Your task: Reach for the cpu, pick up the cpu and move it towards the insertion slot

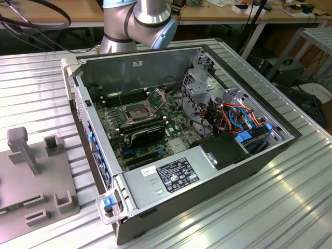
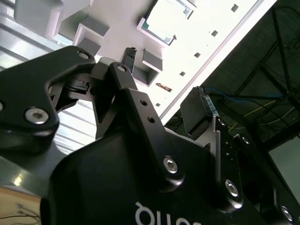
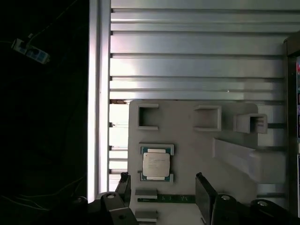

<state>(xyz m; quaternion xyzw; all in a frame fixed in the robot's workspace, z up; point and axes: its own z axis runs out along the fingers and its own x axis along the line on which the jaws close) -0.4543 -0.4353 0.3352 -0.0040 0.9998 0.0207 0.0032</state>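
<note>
On grey fixture (image 3: 187,159), first wrist view: cpu (image 3: 156,164) | claw (image 3: 161,178) spread, empty, nearby | exterior view: insertion slot (image 1: 136,111) in case (image 1: 218,202)

Nothing stands over the cpu (image 3: 156,164) on its grey fixture plate (image 3: 187,140); raised brackets (image 3: 207,118) and a slanted bar (image 3: 243,157) stand near. Case walls (image 1: 155,59) ring the insertion slot (image 1: 134,111).

From above, the exterior view slants down on the open case (image 1: 155,62), fairly near, with the grey fixture (image 1: 10,184) at its lower left. Both wrist views look past the gripper (image 3: 161,180) at that fixture: the first straight down, the second slantwise from close behind.
</note>
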